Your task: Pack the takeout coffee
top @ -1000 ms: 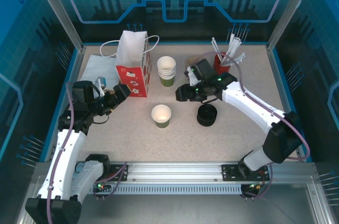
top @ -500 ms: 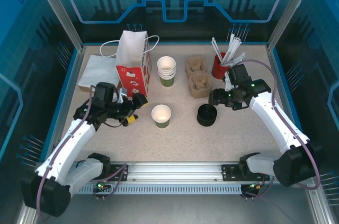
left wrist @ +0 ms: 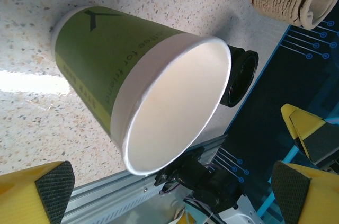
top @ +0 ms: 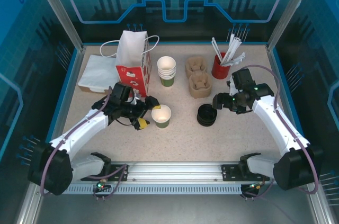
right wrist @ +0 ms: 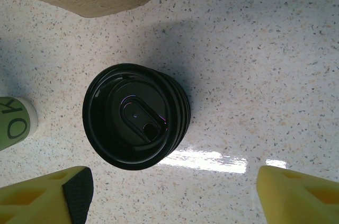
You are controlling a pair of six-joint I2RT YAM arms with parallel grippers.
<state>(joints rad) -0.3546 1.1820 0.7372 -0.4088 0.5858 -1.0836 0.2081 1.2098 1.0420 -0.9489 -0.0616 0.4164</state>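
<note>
At the near middle of the speckled surface, the left tool (top: 147, 112) stands wide open with nothing in its grasp, its yellow-tipped fingers (left wrist: 52, 192) just left of a lone paper cup (top: 161, 116). This is the takeout coffee in the making: cream above, green below, upright, lidless and, seen from the wrist, empty inside. To its right, a little apart, sits a stack of black lids (top: 206, 114). The right tool (top: 217, 102) hangs beside and above that stack, also spread open and holding nothing.

The cup looks feather-light and thin-walled. A hard squeeze would likely dent it, and a sideways nudge would likely tip or slide it. Its smooth printed skin may slip a little under the pads. The safest hold appears to be a gentle clasp across the body just under the rolled rim, where the paper is stiffest. The rim itself should stay clear for a lid.

Farther back stand two pulp cup carriers (top: 199, 84) and a stack of lidless cups (top: 166, 70). A red holder of straws (top: 220, 66) stands far right. The red-and-white paper bag (top: 132, 65) waits upright at far left, beside a white sheet (top: 98, 72).
</note>
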